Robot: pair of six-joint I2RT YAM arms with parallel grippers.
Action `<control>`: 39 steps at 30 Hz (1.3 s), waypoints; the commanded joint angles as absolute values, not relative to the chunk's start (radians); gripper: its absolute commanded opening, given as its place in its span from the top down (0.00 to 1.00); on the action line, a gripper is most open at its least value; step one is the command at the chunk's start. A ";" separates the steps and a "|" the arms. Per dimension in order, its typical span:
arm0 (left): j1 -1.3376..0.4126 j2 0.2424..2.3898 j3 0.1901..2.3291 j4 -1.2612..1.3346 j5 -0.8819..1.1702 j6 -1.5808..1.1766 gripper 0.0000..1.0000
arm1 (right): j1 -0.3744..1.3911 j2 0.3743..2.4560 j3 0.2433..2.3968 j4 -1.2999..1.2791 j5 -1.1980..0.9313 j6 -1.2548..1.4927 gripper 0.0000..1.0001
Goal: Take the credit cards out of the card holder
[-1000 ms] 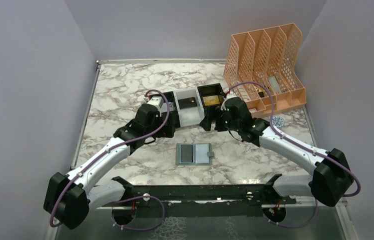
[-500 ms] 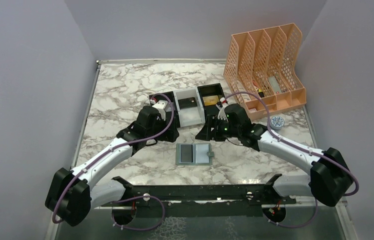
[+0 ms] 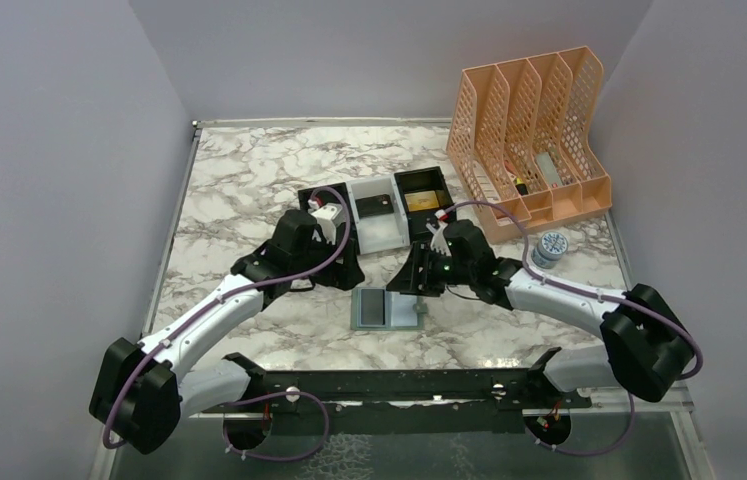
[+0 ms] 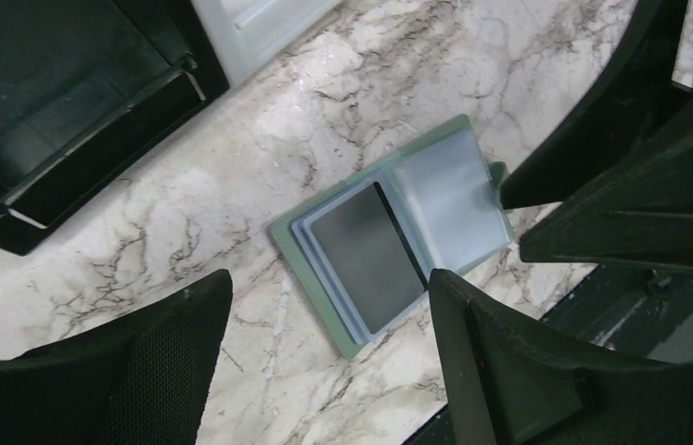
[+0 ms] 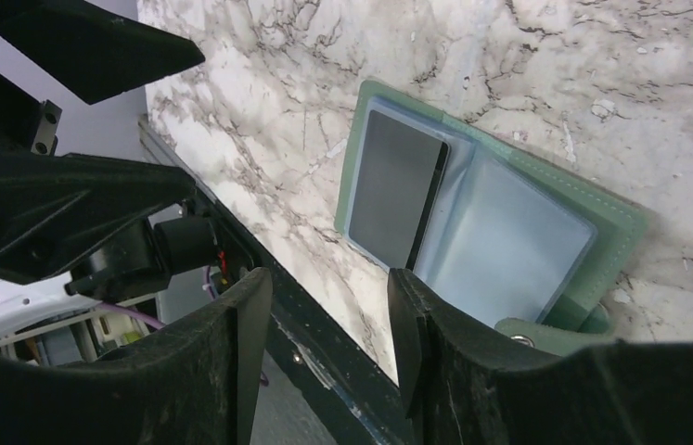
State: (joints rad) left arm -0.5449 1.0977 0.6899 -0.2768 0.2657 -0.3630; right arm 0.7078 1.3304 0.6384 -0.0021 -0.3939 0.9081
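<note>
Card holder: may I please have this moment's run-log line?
sage-green bifold card holder: open; black plastic card: pocketed; left gripper: open; right gripper: open

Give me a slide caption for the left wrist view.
Open green wallet with a dark card on marble, framed by the left tool.

Lab booth: blank walls, marble tabletop

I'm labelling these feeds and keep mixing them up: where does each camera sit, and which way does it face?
Top external: above and behind, looking down on the table; left arm and right arm whole, bases at the bottom.
Left wrist: on the left arm, looking down at the open card holder; left gripper frames it.
Right wrist: on the right arm, looking down at the card holder; right gripper shows below.
Shared: all three show the dark card.
</note>
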 commanded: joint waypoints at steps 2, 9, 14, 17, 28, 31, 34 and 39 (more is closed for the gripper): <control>-0.543 1.133 0.706 -0.289 0.434 -0.357 0.24 | 0.727 1.398 0.652 0.044 -0.471 0.915 0.52; -0.544 1.203 0.713 -0.298 0.502 -0.363 0.28 | 0.755 1.446 0.644 0.085 -0.449 0.917 0.56; -0.545 1.229 0.715 -0.304 0.493 -0.351 0.28 | 0.755 1.482 0.636 0.133 -0.477 0.900 0.57; -0.545 1.253 0.711 -0.299 0.508 -0.355 0.29 | 0.755 1.521 0.654 0.128 -0.478 0.880 0.58; -0.564 1.283 0.671 -0.178 0.449 -0.538 0.49 | 0.755 1.579 0.633 0.216 -0.465 0.892 0.68; -0.567 1.286 0.630 -0.097 0.452 -0.595 0.51 | 0.755 1.587 0.627 0.237 -0.440 0.910 0.72; -0.579 1.295 0.604 -0.064 0.411 -0.622 0.52 | 0.755 1.611 0.640 0.233 -0.436 0.907 0.74; -0.584 1.306 0.558 -0.038 0.367 -0.624 0.53 | 0.755 1.639 0.646 0.192 -0.405 0.901 0.77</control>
State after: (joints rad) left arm -0.5781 1.2999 0.5934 -0.1059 0.4282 -0.5915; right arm 0.7521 1.6211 0.6365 0.1951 -0.4530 0.8986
